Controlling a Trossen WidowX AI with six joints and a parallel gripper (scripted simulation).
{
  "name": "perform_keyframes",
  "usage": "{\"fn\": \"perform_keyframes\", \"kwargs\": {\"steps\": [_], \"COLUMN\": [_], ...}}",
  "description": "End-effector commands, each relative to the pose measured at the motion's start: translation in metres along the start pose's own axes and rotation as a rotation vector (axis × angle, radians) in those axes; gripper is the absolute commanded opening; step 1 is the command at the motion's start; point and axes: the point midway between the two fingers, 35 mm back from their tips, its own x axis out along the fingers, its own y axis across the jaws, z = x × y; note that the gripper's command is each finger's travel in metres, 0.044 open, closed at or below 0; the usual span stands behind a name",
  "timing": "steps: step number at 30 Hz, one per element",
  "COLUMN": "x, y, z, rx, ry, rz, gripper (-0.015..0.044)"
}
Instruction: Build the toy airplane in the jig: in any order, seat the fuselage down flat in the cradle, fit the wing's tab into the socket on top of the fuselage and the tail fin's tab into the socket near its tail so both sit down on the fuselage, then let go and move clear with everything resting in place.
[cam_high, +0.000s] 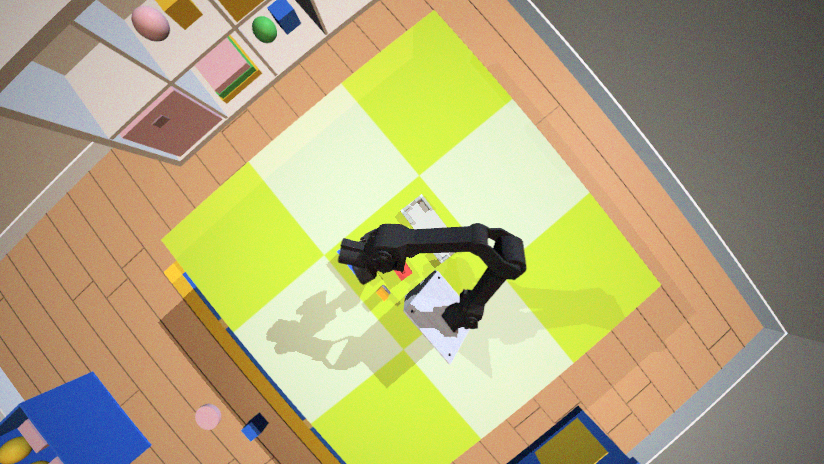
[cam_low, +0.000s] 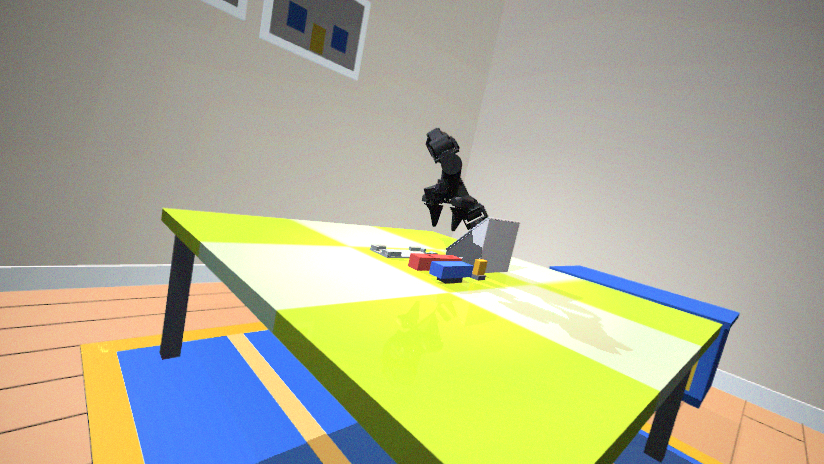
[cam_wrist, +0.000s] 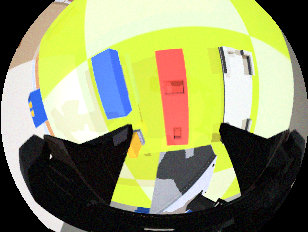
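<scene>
The red fuselage (cam_high: 402, 273) (cam_low: 422, 262) (cam_wrist: 172, 111) lies on the table beside the jig, its two sockets facing up. The blue wing (cam_low: 451, 269) (cam_wrist: 106, 85) rests on its dark underside part beyond the fuselage; in the top view the arm mostly hides it. The small orange tail fin (cam_high: 382, 293) (cam_low: 479, 266) (cam_wrist: 134, 145) stands near one end of the wing, with a grey part at its base. The white jig (cam_high: 425, 216) (cam_wrist: 237, 95) is on the fuselage's other side, with no part in its cradle. My gripper (cam_low: 444, 227) (cam_wrist: 178, 128) is open and empty, above the parts.
The arm's pale base plate (cam_high: 429, 291) (cam_low: 501, 244) stands close to the fuselage and tail fin, its tall side upright in the exterior view. The arm bends over the jig's near end in the top view. A shelf and blue furniture stand away from the table.
</scene>
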Motion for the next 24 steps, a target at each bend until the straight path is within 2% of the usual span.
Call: {"fn": "perform_keyframes", "kwargs": {"steps": [1,8,10,13,24], "x": [0.004,0.004,0.016,0.054,0.072], "y": [0.003,0.003,0.003,-0.001,-0.002], "z": [-0.003,-0.003,-0.001,-0.001,0.0], "rx": [-0.103,-0.103,-0.103,-0.102,-0.102], "ry": [-0.031,-0.031,-0.031,-0.032,-0.032], "rz": [-0.069,-0.069,-0.069,-0.071,-0.072], "gripper": [0.044,0.044,0.044,0.044,0.044]}}
